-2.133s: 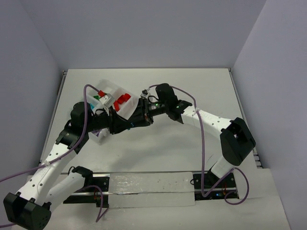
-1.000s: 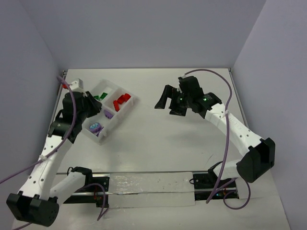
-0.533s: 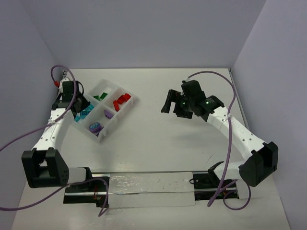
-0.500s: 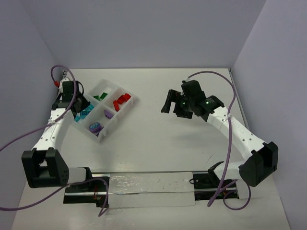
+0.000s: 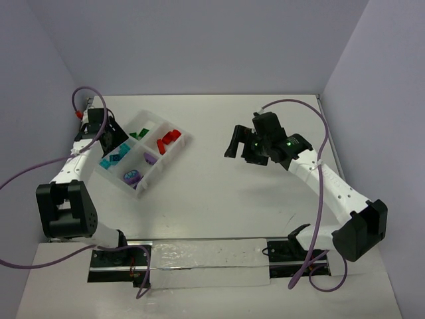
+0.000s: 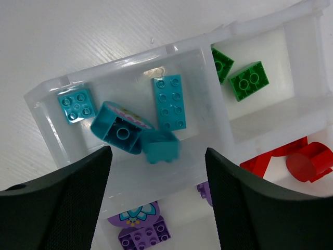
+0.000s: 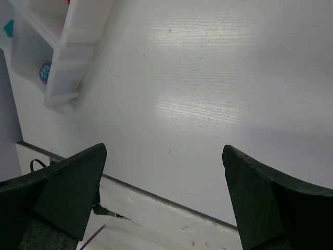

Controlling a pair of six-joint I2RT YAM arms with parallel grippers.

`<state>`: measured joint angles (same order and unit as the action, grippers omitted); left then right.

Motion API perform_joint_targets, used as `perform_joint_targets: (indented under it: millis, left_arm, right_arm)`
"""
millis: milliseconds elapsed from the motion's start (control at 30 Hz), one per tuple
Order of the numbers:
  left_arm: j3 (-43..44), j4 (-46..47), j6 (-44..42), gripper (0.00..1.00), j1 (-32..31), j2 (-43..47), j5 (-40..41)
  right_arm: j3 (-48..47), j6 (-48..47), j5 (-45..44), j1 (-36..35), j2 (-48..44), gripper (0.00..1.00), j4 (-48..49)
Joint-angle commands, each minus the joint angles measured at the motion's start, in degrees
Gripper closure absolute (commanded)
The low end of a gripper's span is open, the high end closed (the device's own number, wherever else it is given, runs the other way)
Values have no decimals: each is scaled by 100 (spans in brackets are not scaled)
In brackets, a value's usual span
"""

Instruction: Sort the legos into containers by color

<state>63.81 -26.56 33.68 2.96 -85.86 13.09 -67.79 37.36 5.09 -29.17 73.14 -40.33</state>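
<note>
The containers are compartments of a white tray [image 5: 156, 123] at the table's left. They hold teal legos [image 5: 114, 159], green legos [image 5: 138, 134], red legos [image 5: 169, 139] and purple legos [image 5: 133, 177]. My left gripper [image 5: 114, 139] hovers over the tray's left end, open and empty. In the left wrist view the left gripper [image 6: 157, 156] spreads its fingers [image 6: 78, 187] above the teal compartment. A small teal brick [image 6: 162, 147] lies blurred there among other teal bricks [image 6: 169, 101]. Green bricks [image 6: 248, 79], red pieces [image 6: 307, 162] and purple bricks [image 6: 140, 232] fill neighbouring compartments. My right gripper [image 5: 238, 147] hangs open over bare table.
In the right wrist view the right gripper [image 7: 164, 151] looks down on the white tabletop, with the tray's corner [image 7: 62, 99] at the upper left. A metal rail [image 5: 199, 262] with the arm bases runs along the near edge. Grey walls [image 5: 199, 46] close in the table's far side and flanks.
The left gripper has opened over the teal compartment, and a small teal brick now lies in it. The left arm swung out to the left; the right arm swung out to the right.
</note>
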Motion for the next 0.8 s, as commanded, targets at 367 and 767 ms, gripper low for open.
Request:
perform_joint_targets:
  millis: [367,767]
  left_arm:
    - [1023,-609,-949,9,-109,1706,-1382]
    - [969,-511,-1109,8,-211,2970,-3359]
  right_arm:
    - [-110,86,-1363,60,-526,0,-187]
    - [-4,186,-1713,76,-561,0,-151]
